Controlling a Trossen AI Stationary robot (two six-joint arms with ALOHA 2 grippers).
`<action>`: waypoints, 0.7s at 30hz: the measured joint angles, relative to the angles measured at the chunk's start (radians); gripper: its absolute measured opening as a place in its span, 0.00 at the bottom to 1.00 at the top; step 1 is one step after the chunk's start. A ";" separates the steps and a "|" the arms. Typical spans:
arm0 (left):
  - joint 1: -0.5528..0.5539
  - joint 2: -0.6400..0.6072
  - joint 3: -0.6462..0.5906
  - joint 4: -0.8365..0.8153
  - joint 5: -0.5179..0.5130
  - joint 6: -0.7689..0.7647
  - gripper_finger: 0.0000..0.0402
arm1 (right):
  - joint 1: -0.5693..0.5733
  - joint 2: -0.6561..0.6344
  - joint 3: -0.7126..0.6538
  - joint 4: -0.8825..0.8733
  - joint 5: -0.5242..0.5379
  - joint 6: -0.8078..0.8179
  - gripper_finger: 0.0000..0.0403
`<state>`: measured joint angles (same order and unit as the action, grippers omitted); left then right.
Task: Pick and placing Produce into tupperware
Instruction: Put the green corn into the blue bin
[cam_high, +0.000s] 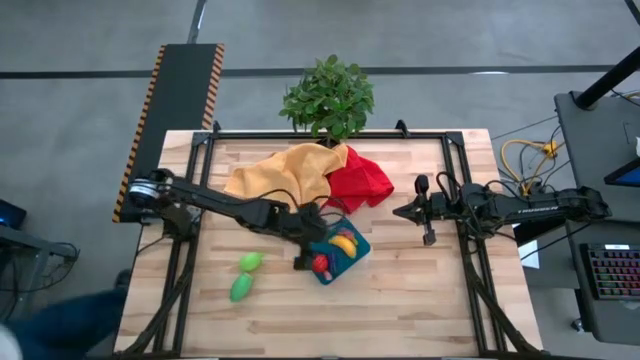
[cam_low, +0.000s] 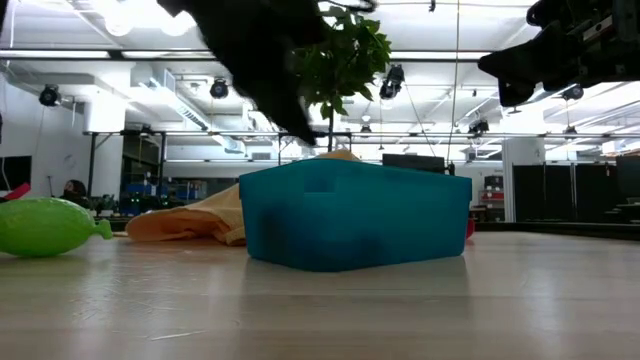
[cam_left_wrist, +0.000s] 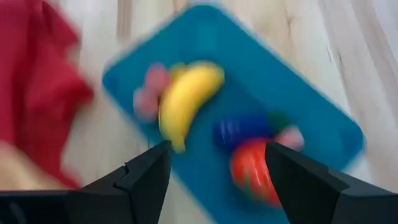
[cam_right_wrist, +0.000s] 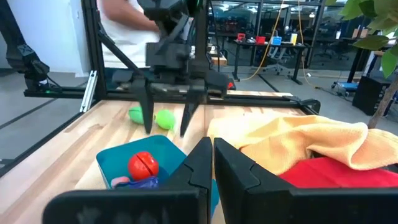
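Produce is filling the teal tupperware (cam_high: 356, 253) at the middle of the wooden surface (cam_high: 400, 300), where the left end effector (cam_high: 305, 252) is hanging just above the container's left end with its fingers spread apart and nothing between them. A yellow banana (cam_left_wrist: 185, 99), a red tomato (cam_left_wrist: 254, 171), a dark purple eggplant (cam_left_wrist: 239, 129) and a pink piece (cam_left_wrist: 149, 93) are lying inside, directly under the open fingers. By the look of it, a drop has just been made and this step is closing. Two green pieces (cam_high: 245, 275) are lying on the surface well to the left of the container, one nearer than the other, both apart from the end effector; they appear to be what remains. The next move is likely calling for the left arm to lift clear, swing left and come down over one of them with fingers wide. The right end effector (cam_high: 402, 212) is waiting, closed and empty, off to the container's right. Yellow cloth (cam_high: 280, 170) and red cloth (cam_high: 362, 180) are lying beyond.
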<state>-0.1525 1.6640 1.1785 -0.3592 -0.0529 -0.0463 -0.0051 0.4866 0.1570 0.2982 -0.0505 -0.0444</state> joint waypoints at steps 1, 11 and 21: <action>-0.005 -0.022 -0.004 -0.052 -0.001 -0.045 0.61 | 0.000 0.001 0.000 -0.001 0.000 0.000 0.02; -0.065 -0.153 -0.011 -0.407 -0.015 -0.461 0.61 | -0.002 0.013 0.000 -0.004 0.000 0.004 0.02; -0.153 -0.140 -0.023 -0.633 -0.053 -0.847 0.61 | -0.002 0.023 0.000 -0.003 0.000 0.007 0.02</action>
<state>-0.3060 1.5243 1.1557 -0.9920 -0.1056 -0.8934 -0.0071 0.5100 0.1570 0.2950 -0.0502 -0.0378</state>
